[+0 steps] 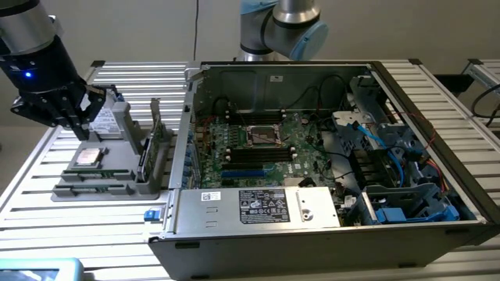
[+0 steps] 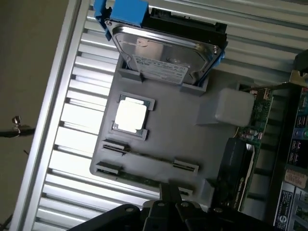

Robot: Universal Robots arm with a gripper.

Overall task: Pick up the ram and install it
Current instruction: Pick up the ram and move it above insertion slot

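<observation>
While my arm hangs over the exterior view's left end of the ribbed aluminium surface (image 1: 35, 175), my black claw (image 1: 79, 127) is closed with nothing between its fingers, poised above the flat grey plastic tray (image 1: 119, 153). On that tray lie 2 slim green circuit-board strips: the outer ram strip (image 1: 90, 189) at the tray's edge and the inner ram strip (image 1: 98, 174) beside a square silver processor chip (image 1: 88, 156). An open black computer case (image 1: 328, 234) sits to the exterior view's right.

From the wrist view, my closed claw (image 2: 169, 193) is nearest the outer ram strip (image 2: 139, 177). The inner ram strip (image 2: 149, 157) lies between it and the processor chip (image 2: 131, 115). A silver boxy hard drive (image 2: 163, 53) stands at the tray's (image 2: 192, 139) far end.
</observation>
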